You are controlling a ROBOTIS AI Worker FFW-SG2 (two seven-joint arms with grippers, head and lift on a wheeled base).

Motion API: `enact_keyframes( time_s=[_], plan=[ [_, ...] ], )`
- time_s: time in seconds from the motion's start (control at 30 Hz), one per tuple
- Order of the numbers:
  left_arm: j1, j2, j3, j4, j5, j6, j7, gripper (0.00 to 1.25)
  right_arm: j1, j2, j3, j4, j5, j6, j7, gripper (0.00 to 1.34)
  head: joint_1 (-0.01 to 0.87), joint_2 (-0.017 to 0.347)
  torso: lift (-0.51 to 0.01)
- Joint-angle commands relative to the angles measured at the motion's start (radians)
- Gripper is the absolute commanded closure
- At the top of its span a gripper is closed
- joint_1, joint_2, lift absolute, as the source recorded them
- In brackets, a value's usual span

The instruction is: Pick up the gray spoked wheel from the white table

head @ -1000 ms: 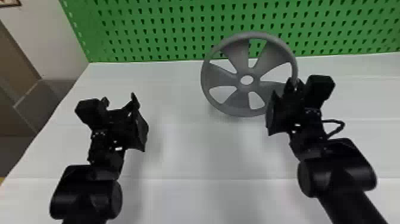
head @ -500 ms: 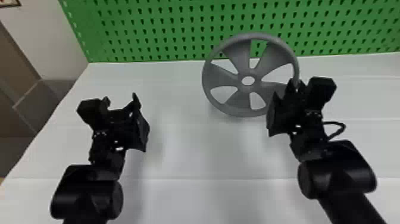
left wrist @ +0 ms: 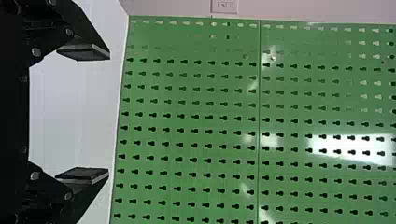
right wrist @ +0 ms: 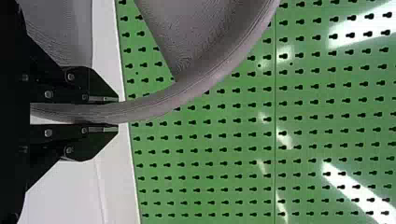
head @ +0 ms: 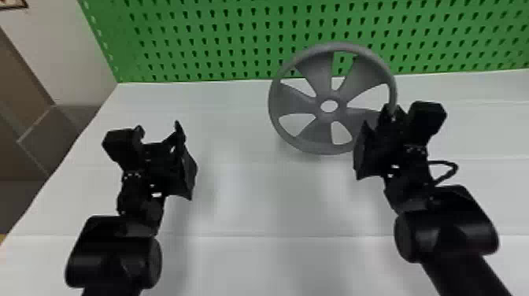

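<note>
Gray spoked wheel (head: 319, 132) is showing above the counter (head: 256, 197), right of centre and toward the far side, its rim overlapping the green pegboard (head: 196, 39) in the head view.

Right gripper (right wrist: 117, 114) is holding the rim's right side, fingers nearly together, only the rim's thickness between them. Left gripper (left wrist: 109, 114) is waiting empty at left, fingers wide apart.

Main worry: wheel rolling or drooping about that single edge grip, most of its weight hanging off to the left. Curved rim may be giving the flat pads little to bear on; a quick lift could be starting a slip. Pushing farther could be knocking the wheel against the pegboard.

Hard to make out: whether the wheel's lower edge is touching the counter or clearing it; how near the rim is really coming to the pegboard. Right gripper is hiding part of the rim in the head view. Right wrist view is cutting off the hub and most spokes. Pad contact is staying uncertain along its inner length.
</note>
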Motion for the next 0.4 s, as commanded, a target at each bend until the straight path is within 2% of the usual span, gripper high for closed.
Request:
enact_keyframes(
  time_s=[0.0, 0.37],
  plan=[
    [0.0, 0.0, 0.001, 0.0, 0.0, 0.0, 0.0, 0.37, 0.0, -0.001, -0.002, 0.0, -0.001, -0.001, 0.0, 1.13, 0.784, 0.129, -0.064],
    [0.0, 0.0, 0.002, 0.0, 0.0, 0.0, 0.0, 0.37, -0.003, -0.001, -0.001, 0.0, -0.009, 0.0, 0.0, 1.12, 0.784, 0.129, -0.064]
  ],
)
